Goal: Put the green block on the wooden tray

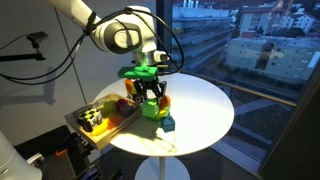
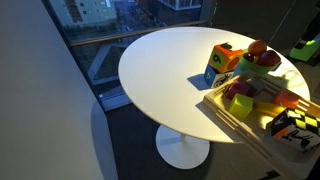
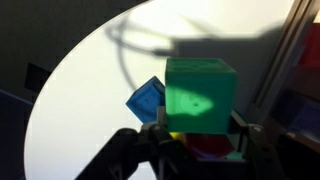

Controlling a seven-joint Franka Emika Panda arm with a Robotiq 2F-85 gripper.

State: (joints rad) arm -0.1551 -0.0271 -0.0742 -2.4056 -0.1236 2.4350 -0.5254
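The gripper [image 3: 190, 140] pinches the green block [image 3: 200, 95] between its 2 fingers, over the white table [image 3: 90, 90]. Just beyond lies 1 blue cube [image 3: 147, 98]. Farther off, the wooden tray [image 2: 240, 125] holds other toys.

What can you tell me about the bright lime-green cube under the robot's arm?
The small bright lime-green cube looks like a toy block with faint raised shapes on its faces. In the wrist view it sits squarely between the dark jaws of the gripper, which appear closed on its sides. It is over the round white table, partly hiding a blue cube. In an exterior view it is beside the shallow light-wood tray, not on it. It does not touch the table.
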